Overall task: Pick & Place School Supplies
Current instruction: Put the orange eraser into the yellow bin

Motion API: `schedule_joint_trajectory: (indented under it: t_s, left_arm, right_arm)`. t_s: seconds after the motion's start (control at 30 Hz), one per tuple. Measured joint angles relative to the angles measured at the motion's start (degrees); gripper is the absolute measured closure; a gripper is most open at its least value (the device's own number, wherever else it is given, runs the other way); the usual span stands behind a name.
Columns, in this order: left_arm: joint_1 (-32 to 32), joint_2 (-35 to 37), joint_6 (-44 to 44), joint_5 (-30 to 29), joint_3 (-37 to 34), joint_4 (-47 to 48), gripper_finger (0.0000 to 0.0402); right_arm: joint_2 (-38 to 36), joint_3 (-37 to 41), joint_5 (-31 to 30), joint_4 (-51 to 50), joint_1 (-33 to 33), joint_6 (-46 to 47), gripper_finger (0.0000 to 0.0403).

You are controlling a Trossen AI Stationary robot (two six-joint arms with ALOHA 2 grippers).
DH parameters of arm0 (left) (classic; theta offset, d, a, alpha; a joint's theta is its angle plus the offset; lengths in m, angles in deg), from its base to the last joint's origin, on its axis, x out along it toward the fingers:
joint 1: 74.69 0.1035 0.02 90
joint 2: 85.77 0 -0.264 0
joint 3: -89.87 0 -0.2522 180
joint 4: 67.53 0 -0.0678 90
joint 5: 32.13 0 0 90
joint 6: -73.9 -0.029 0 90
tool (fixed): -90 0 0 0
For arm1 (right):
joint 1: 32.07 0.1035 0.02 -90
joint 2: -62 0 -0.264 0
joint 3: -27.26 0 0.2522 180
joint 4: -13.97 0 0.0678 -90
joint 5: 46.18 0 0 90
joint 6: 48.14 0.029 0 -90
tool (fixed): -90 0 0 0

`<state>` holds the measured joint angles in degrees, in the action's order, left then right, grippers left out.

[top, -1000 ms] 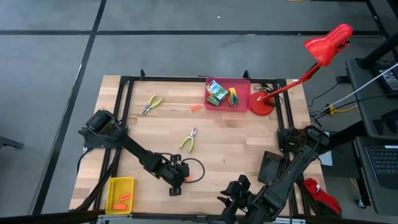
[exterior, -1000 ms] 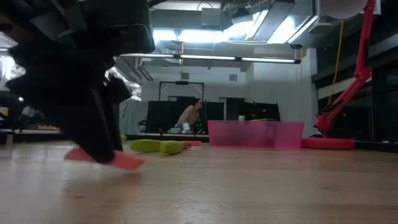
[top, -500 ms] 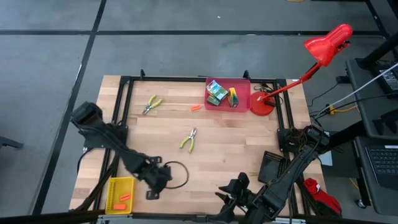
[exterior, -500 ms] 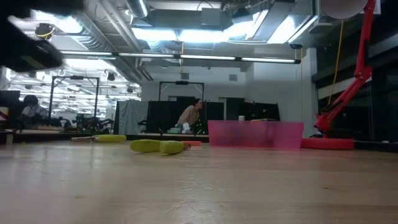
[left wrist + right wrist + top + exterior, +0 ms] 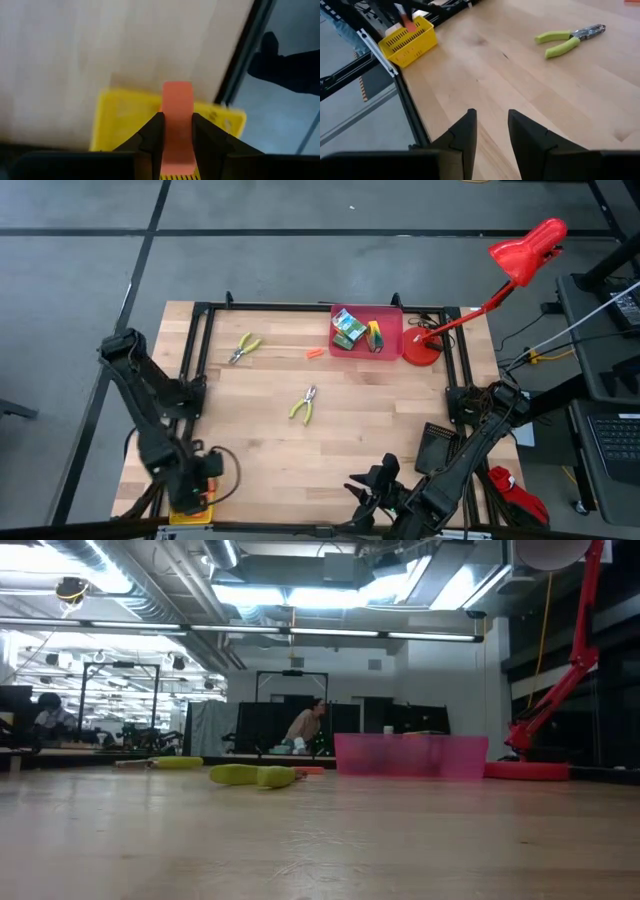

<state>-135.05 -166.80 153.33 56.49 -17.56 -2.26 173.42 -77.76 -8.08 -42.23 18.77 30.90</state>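
My left gripper is at the table's near left corner, above the yellow bin, shut on an orange stubby stick. My right gripper is open and empty at the near edge, right of the middle. One pair of yellow-green pliers lies flat mid-table, another at the far left. A second orange stick lies near the red bin, which holds green-and-yellow crayon boxes. My left gripper pinches the orange stick between its two fingers, on its two long sides. The fingers lie along the stick, whose free end reaches out past the fingertips. They point down at the yellow bin. The stick is lifted clear.
A red desk lamp stands on its base at the far right. A black bin sits at the right edge. A black metal frame runs round the table. The wooden top between the pliers and the near edge is bare.
My left gripper has lifted the orange stick off the table near the middle of the near side. It has swung with it toward the table's left edge and near edge, and it now stands over the yellow bin. It has stayed shut on the stick.
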Motion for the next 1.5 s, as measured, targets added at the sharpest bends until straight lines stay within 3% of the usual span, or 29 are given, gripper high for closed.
schedule_joint_trajectory:
  t_s: [0.23,0.4,0.63,0.7,0.8,0.9,1.1,1.27,1.33,1.4,1.5]
  left_arm:
    - [-8.83,0.02,14.34,-3.75,-0.31,0.84,0.0316]
    - [-11.92,0.02,23.75,-6.41,-0.33,7.23,0.0274]
    - [-13.86,0.02,27.27,-12.03,-0.33,7.87,0.0212]
    - [-13.90,0.02,28.14,-16.75,-0.35,7.35,0.0202]
    - [-12.58,0.02,28.31,-29.54,-0.35,6.06,0.0195]
    - [-7.15,-0.36,23.40,-36.60,-0.35,6.14,0.0198]
    - [8.75,-2.40,2.21,-35.62,-0.35,0.64,0.0202]
    - [21.57,-0.94,3.67,-39.55,-2.44,3.01,0.0200]
    - [25.92,0.95,-0.48,-41.32,-3.66,0.37,0.0205]
    - [30.57,2.58,-10.84,-39.65,-5.38,-5.79,0.0211]
    - [39.17,4.49,-28.82,-27.50,-9.24,-21.00,0.0221]
  right_arm:
    - [0.00,0.00,-1.40,0.11,-0.01,0.01,0.0289]
    - [0.02,-0.01,-1.68,0.57,-0.01,0.00,0.0289]
    - [0.02,-0.02,-1.22,1.07,-0.01,0.91,0.0289]
    - [0.02,-0.02,-1.26,1.08,-0.01,1.37,0.0288]
    - [0.02,-0.02,-2.60,1.09,-0.05,1.98,0.0288]
    - [0.02,-0.02,-4.28,1.06,-0.05,2.98,0.0288]
    - [0.02,-0.02,-7.27,1.09,-0.32,7.28,0.0288]
    - [-1.03,-0.02,-7.99,2.33,-1.63,8.34,0.0288]
    - [-1.87,-0.02,-8.57,2.62,-2.40,6.58,0.0288]
    - [-2.75,-0.02,-8.74,2.50,-3.38,5.13,0.0288]
    - [-3.75,-0.02,-8.70,2.52,-5.41,2.21,0.0288]
